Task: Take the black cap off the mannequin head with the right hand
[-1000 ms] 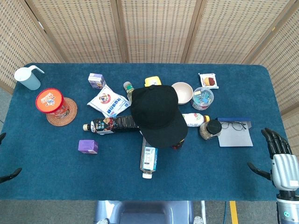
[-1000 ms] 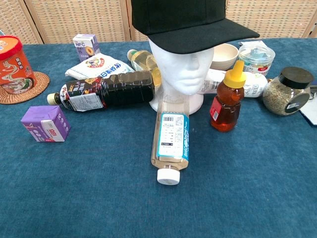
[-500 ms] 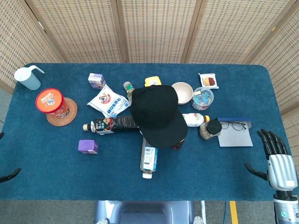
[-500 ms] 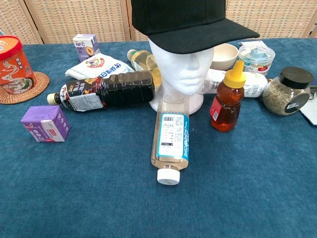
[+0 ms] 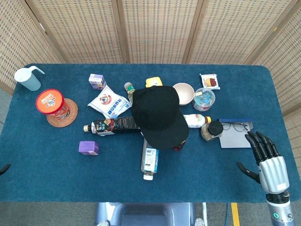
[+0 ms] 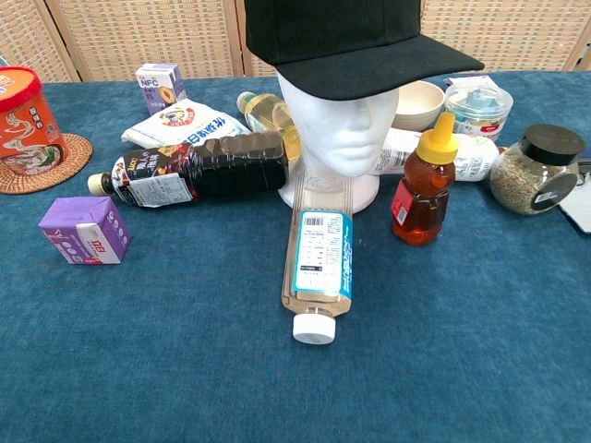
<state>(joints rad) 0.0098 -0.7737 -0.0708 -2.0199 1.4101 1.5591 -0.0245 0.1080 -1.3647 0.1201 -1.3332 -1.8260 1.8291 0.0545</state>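
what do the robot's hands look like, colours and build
The right hand, seen only in the head view, has black segmented fingers and a black thumb on a silver-grey metallic back ribbed with lengthwise grooves. Its wrist is a grey cylinder bearing a small teal ring light. Of the left hand only a dark tip shows at the frame edge, too little to describe.

The right hand [image 5: 265, 157] has moved inward over the table's near right corner, up and to the left of where it hung a second ago at the edge. Its spread fingertips [image 5: 257, 139] now hover over the grey notebook's right edge. At the far left edge, the left hand [image 5: 3, 168] has risen, only a dark tip showing.
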